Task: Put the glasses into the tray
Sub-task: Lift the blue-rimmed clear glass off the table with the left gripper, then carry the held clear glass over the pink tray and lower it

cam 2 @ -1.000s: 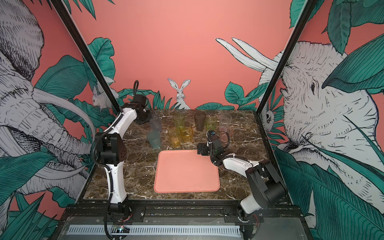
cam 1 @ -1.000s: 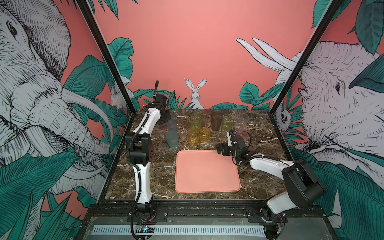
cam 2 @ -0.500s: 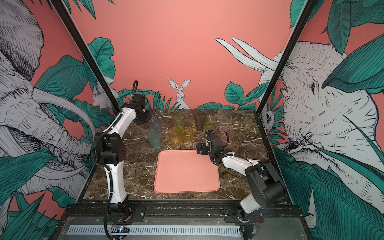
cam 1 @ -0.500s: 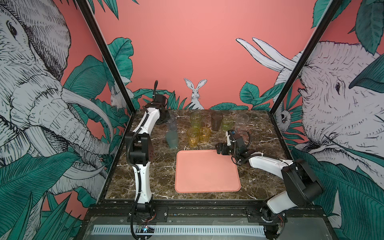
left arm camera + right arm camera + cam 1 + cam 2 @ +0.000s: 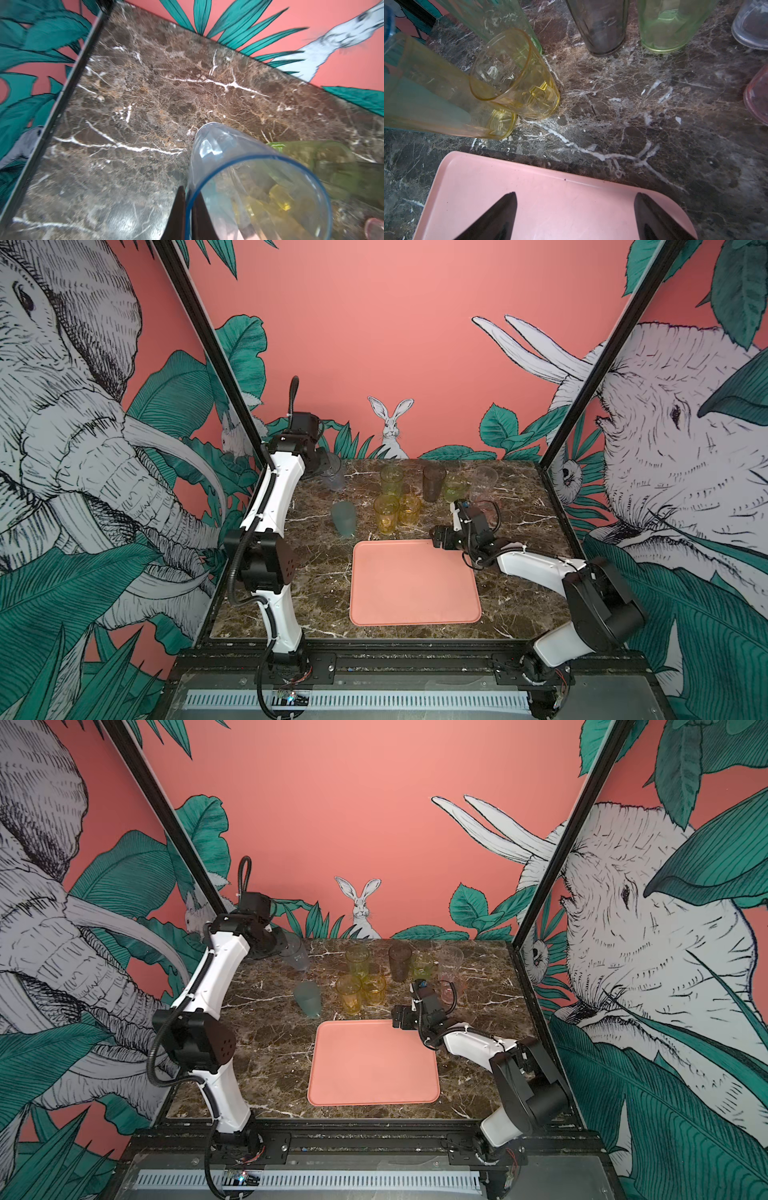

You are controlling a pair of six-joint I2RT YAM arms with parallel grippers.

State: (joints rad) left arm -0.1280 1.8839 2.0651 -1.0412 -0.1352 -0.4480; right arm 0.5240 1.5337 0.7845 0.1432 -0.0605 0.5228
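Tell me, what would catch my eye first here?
A huddle of tinted glasses stands at the back of the marble table, with a bare salmon tray in front. At the back left corner, the left jaws pinch the rim of a clear glass; the right jaws hang open over the tray's far edge.

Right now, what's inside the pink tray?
Nothing: the tray is bare. The right gripper, jaws open, covers its far right corner in both top views, but the right wrist view shows that corner bare too.
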